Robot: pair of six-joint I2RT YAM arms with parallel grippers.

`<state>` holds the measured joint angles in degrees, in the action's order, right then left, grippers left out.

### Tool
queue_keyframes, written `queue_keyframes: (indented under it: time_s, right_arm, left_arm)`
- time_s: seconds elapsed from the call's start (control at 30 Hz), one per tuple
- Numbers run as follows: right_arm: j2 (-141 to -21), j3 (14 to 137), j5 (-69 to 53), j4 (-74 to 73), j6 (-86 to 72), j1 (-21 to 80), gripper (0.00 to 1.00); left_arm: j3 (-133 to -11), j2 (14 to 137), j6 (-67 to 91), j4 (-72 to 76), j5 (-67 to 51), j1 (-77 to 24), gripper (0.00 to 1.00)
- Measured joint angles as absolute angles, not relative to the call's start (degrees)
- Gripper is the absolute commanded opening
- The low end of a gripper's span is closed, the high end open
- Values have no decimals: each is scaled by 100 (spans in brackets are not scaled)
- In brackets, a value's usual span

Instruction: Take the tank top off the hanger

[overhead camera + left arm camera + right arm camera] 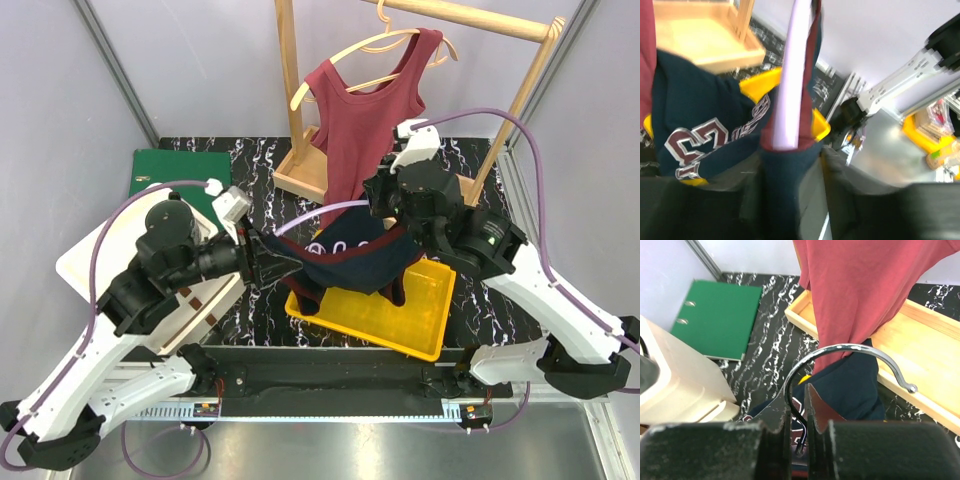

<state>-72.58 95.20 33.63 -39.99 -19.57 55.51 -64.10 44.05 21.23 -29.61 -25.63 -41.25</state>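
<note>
A navy tank top (pixel 350 262) with maroon trim hangs on a hanger with a lilac arm (pixel 320 212), stretched between my two grippers above a yellow tray (pixel 420 320). My right gripper (pixel 799 410) is shut on the stem of the hanger's chrome hook (pixel 850 347). In the left wrist view the lilac arm (pixel 795 75) pokes out of the top's strap. That strap of the navy tank top (pixel 705 110) runs down between the fingers of my left gripper (pixel 805 190). Its jaws stand apart, with a gap beside the cloth.
A red tank top (pixel 365 120) hangs on a wooden hanger on the wooden rack (pixel 300 170) just behind. A green binder (pixel 175 172) lies at the back left, and a white box (pixel 90 260) sits under the left arm.
</note>
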Motion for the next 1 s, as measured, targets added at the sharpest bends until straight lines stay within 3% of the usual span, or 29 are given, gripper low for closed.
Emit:
queue_keyframes:
  time_s: [0.17, 0.37, 0.43, 0.53, 0.57, 0.63, 0.7, 1.0]
  right_arm:
    - [-7035, 9520, 3496, -3959, -2084, 5557, 0]
    - [-6722, 9520, 3618, -3964, -2091, 5557, 0]
    - [-6630, 9520, 3656, -3964, -2110, 5555, 0]
    - [-6528, 9504, 3662, -3964, -2134, 5555, 0]
    - [-6490, 9485, 3664, -3962, -2141, 5555, 0]
    - [-6423, 9439, 3671, -3966, -2145, 5555, 0]
    - [-6313, 9338, 3723, -3957, -2150, 5555, 0]
    - [-5592, 8700, 4136, -3942, -2274, 5561, 0]
  left_arm:
    - [-6309, 4025, 2163, -2558, -2405, -4130, 66]
    - [-6082, 3778, 2169, -2255, -2351, -4130, 66]
    - [-5959, 3806, 2202, -2206, -2351, -4130, 61]
    - [-5874, 3920, 2250, -2185, -2351, -4130, 43]
    - [-5872, 3968, 2270, -2174, -2351, -4130, 36]
    - [-5870, 4036, 2314, -2132, -2344, -4130, 13]
    - [-5867, 4104, 2318, -2102, -2318, -4130, 0]
    - [-5837, 3911, 2471, -2108, -1645, -4132, 0]
